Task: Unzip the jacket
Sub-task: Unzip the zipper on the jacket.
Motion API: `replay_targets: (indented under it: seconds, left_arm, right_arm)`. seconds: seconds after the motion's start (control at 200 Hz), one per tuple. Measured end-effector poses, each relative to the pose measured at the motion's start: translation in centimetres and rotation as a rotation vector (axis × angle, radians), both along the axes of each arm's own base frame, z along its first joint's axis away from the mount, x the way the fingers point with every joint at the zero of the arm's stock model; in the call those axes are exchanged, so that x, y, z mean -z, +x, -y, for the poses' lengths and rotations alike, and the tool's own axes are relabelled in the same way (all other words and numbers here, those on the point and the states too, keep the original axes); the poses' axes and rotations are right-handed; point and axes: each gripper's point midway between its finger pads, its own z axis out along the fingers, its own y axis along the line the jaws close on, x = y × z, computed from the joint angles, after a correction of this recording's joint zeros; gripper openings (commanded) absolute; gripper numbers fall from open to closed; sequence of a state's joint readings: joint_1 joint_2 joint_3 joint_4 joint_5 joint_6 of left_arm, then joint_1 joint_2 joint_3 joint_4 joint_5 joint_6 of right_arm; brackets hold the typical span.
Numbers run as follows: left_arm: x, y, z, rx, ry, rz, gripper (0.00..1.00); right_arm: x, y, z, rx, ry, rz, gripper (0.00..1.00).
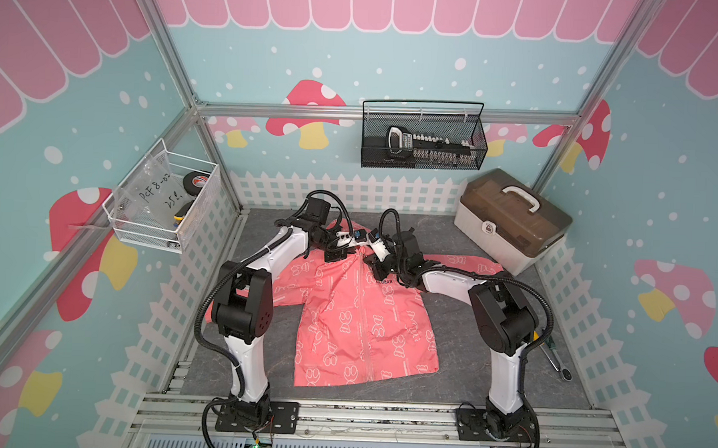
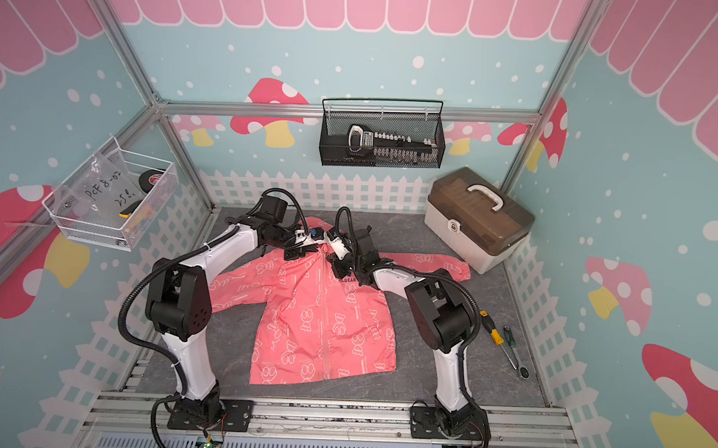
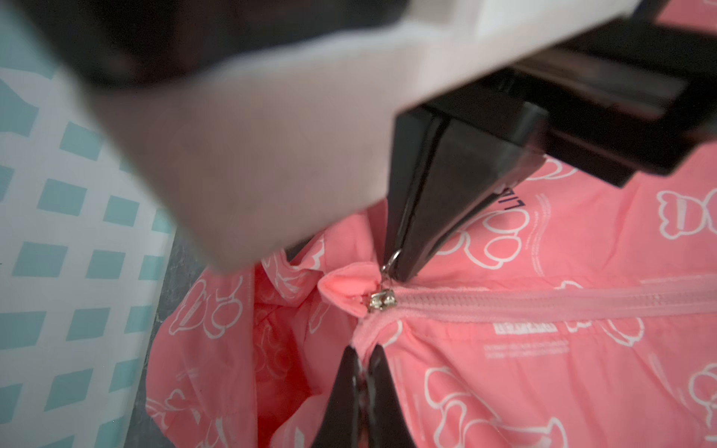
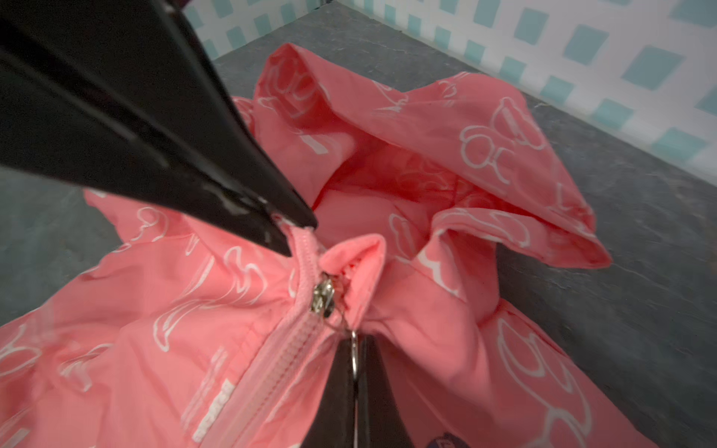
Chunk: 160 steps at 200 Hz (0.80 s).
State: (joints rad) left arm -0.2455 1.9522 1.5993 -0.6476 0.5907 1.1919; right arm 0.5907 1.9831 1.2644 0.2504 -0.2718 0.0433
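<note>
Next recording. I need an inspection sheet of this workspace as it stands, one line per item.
Surface: grey mat, no spills seen.
Job's things: jacket lies front up, zipper closed, slider at the collar end.
Clutter: toolbox in the far right corner; screwdrivers on the mat beside the right arm.
Grippers: left gripper shut on the jacket's collar edge beside the zipper; right gripper shut on the pull ring.
Cables: black conduit loops along both arms; no snag seen.
Surroundings: white basket on the left wall, black mesh basket on the back wall, mushroom-print walls.
</note>
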Motion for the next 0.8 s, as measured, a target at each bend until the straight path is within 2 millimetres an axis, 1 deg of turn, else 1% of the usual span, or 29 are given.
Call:
replay_targets:
  seconds: [0.145,0.245,0.3,0.34,0.425,0.5,0.635,0.801]
  left_arm:
    - [-0.4,-0.2,0.4,-0.005,-0.038,-0.023,0.0]
    - [-0.9,-0.2,0.6,-0.021,-0.066,-0.048,0.0]
    - [-1.2,0.4,0.6,-0.051,-0.066,-0.046,0.0]
    - [-1.4,0.7,0.6,-0.068,-0.064,-0.048,0.0]
    - [-1.4,0.9,0.6,-0.092,-0.06,-0.064,0.0]
    - [-1.2,0.8,0.5,-0.109,-0.053,-0.089,0.0]
    - [-0.8,1.3,0.4,-0.138,-0.041,-0.131,0.0]
    - [0.5,1.4,0.6,-0.154,-0.022,-0.197,0.0]
  right_arm:
    - [-0.5,-0.4,1.3,0.116,-0.067,0.102,0.0]
    - [-1.1,-0.3,2.1,0.188,-0.122,0.18,0.0]
    - [-1.4,-0.7,1.5,0.177,-0.182,0.242,0.0]
    - [-1.4,-1.4,0.7,0.16,-0.231,0.282,0.0]
    - [-1.4,-3.0,-0.7,0.13,-0.337,0.356,0.0]
    - [-1.5,-3.6,-1.5,0.122,-0.425,0.411,0.0]
    - [-0.9,-4.1,-1.9,0.123,-0.584,0.477,0.0]
    - [1.0,-7.0,-2.7,0.046,-0.716,0.482,0.0]
